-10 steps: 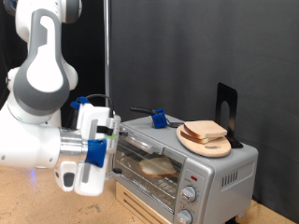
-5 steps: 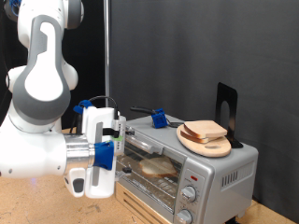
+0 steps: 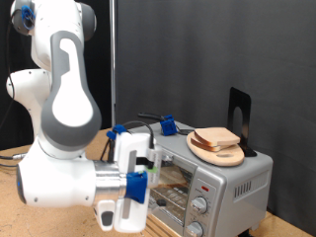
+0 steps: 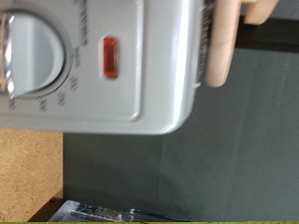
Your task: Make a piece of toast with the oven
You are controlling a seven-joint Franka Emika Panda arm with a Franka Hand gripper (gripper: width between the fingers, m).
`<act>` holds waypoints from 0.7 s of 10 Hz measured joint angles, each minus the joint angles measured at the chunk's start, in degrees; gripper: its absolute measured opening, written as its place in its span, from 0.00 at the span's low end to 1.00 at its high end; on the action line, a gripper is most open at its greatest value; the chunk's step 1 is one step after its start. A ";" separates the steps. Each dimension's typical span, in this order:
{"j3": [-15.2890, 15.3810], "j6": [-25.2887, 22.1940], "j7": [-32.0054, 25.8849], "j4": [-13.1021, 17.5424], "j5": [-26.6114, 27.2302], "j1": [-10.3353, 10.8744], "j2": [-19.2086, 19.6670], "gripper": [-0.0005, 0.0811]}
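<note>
Now the gripper point(image 3: 126, 202) hangs just before the oven point(image 3: 212, 178); it is open. Toast point(image 3: 217, 138) lies on a plate point(image 3: 229, 156) on the oven, above and beyond the gripper.

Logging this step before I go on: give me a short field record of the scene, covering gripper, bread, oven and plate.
gripper: low in front of the oven's door, at the exterior view's bottom; fingers open
oven: silver, on the wooden table; its door is partly hidden behind the arm
control panel: knob and red mark fill the wrist view
piece of toast: pale slices lying on the round wooden plate, another in the oven
plate: rests on the oven's top
</note>
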 joint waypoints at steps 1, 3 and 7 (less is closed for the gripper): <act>0.56 0.69 0.22 2.02 0.02 0.23 2.00 0.99; 1.44 1.82 0.22 6.43 0.07 0.37 6.37 0.99; 1.61 2.66 0.24 14.26 0.20 0.20 14.26 0.99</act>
